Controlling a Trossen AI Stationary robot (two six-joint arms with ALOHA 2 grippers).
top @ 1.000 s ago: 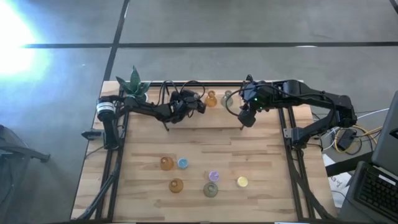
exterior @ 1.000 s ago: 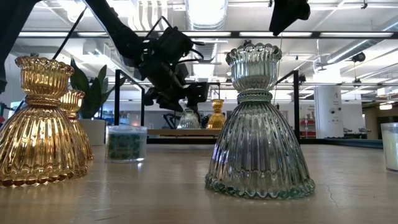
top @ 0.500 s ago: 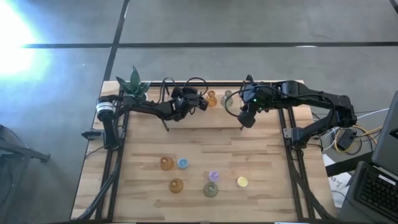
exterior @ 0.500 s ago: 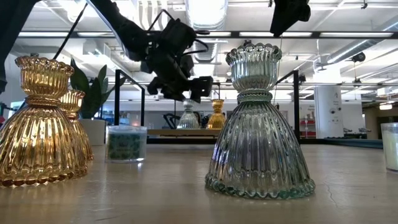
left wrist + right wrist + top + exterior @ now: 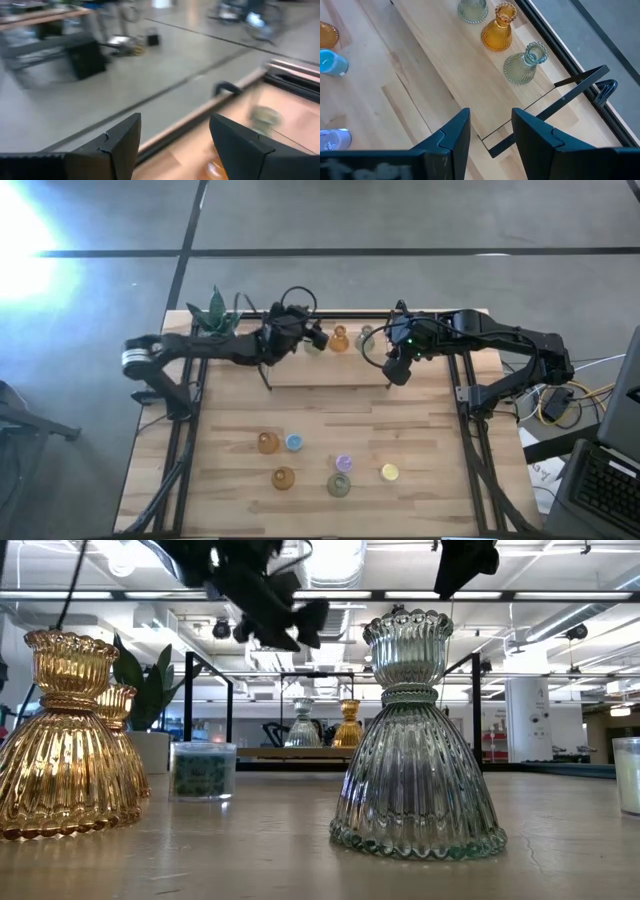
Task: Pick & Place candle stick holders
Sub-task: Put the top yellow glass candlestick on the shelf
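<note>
Left tool (image 5: 312, 337) of ours is hanging over the raised shelf (image 5: 300, 375) at the table's far edge, fingers (image 5: 240, 145) parted and holding nothing, with a blurred pale holder (image 5: 264, 116) showing beyond them in the left wrist view. Our right tool (image 5: 396, 370) is hovering at the shelf's other end, its fingers (image 5: 532, 135) also spread and empty.

On that shelf we are seeing an amber candle stick holder (image 5: 340, 340) standing upright, with a clear greenish one (image 5: 365, 337) just beside it on the right-arm side (the right wrist view shows a third clear one (image 5: 472, 10) on the amber piece's other side).

Nearer the front of the table (image 5: 430, 430) we are looking at six more pieces: an amber holder (image 5: 268, 443) with a small blue one (image 5: 294, 442) just beside it, another amber holder (image 5: 284, 478), a purple one (image 5: 344, 464) close to an olive-green holder (image 5: 339, 485), and a yellow one (image 5: 390, 472) a little apart. All of them are sitting well apart from both tools.

A potted plant (image 5: 215, 315) is standing at the far corner by our left arm.
</note>
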